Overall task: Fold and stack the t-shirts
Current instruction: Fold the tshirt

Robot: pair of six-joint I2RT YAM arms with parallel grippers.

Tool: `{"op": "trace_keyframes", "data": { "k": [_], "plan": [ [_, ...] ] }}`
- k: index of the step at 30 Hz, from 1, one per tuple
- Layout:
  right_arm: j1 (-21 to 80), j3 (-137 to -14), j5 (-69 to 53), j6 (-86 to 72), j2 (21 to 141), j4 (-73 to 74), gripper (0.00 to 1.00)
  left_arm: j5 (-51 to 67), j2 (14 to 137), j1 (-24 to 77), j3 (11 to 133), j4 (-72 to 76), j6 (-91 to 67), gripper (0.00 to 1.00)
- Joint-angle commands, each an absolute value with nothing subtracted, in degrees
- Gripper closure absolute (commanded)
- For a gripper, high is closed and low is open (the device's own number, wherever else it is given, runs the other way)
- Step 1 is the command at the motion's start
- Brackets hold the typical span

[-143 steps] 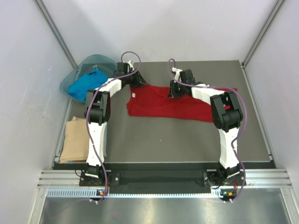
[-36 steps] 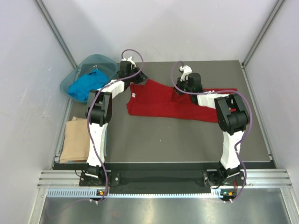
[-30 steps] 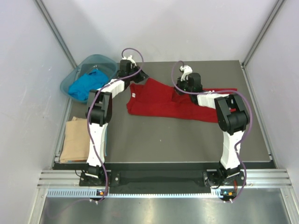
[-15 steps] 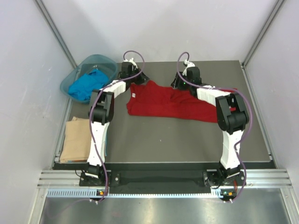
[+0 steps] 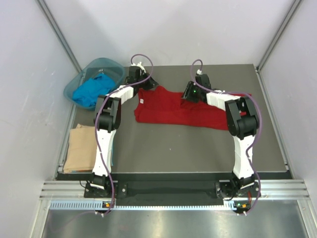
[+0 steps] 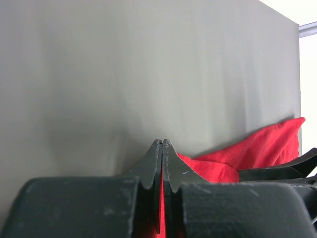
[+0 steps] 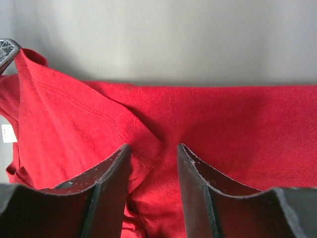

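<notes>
Far left, at the near edge of the counter [image 5: 173,148], the tan shirt [image 5: 80,148] lies as a flat rectangle and looks already folded. In the back left corner the blue shirt [image 5: 90,90] sits bunched up in the basin [image 5: 110,63], not yet folded. Next over, the left pincer [image 6: 162,148] is at the far left corner of the red shirt [image 5: 168,111]. Its jaws are pressed together with a strip of red cloth caught between them, close to the white neck label [image 5: 140,101]. The red shirt is spread across the back middle of the counter, long side running left to right. It is mostly flat and rumpled along its far edge. Further right on that edge, the right pincer [image 7: 152,161] is low on the cloth, its jaws a narrow gap apart and straddling a raised crease. It has not clamped, going by the wrist view. The cloth reads as light, limp knit with no stiffness. It would sag from any single hold, would likely drag easily over the smooth counter, and is not fragile. The best holds are seams, hems and corners, with two pinches set well apart on one edge so that edge stays taut for the fold. A pinch in mid-panel would just bunch it. A thin strip in the jaws could slip out under pull, so a deeper bite is safer.
</notes>
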State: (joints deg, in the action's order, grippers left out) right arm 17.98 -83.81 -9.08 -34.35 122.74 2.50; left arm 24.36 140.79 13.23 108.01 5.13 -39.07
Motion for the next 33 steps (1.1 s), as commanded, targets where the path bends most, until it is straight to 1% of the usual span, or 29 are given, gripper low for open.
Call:
{"op": "trace_keyframes", "data": {
  "k": [1,4,7,8,11,20,23,27,32,33],
  "plan": [
    [18.11,-86.66,-9.49,-36.03,124.10,2.73,0.57,24.26,140.45,13.36,110.21,6.86,-38.50,1.00],
    [18.11,-86.57,-10.89,-36.30,124.89,1.50,0.62,24.61,140.36,13.36,110.30,6.77,-38.32,1.00],
    [18.02,-86.83,-11.51,-35.08,125.16,0.45,0.83,24.61,139.66,13.36,110.21,6.07,-37.53,1.00],
    [17.84,-86.84,-11.51,-34.55,124.98,0.44,0.93,24.44,139.31,13.27,110.21,5.63,-37.18,1.00],
    [17.40,-85.61,-11.95,-32.79,124.02,-2.72,1.00,23.73,137.90,13.27,110.13,3.87,-35.86,1.00],
    [16.52,-78.84,-14.32,-24.27,117.07,-13.97,1.00,23.82,134.92,13.27,109.43,2.28,-34.63,1.00],
    [16.52,-78.05,-17.22,-21.19,116.72,-14.59,1.00,22.94,133.07,13.27,106.88,2.72,-34.72,1.00],
    [16.61,-72.35,-18.11,-19.16,113.39,-20.38,1.00,20.31,128.24,13.27,98.72,8.25,-36.03,1.00],
    [16.70,-71.02,-19.94,-16.35,112.06,-21.35,1.00,21.09,127.36,13.27,98.53,6.51,-35.77,1.00],
    [16.87,-69.97,-22.39,-16.00,111.54,-22.84,1.00,21.27,127.18,13.27,98.09,6.16,-35.68,1.00]
  ]
}}
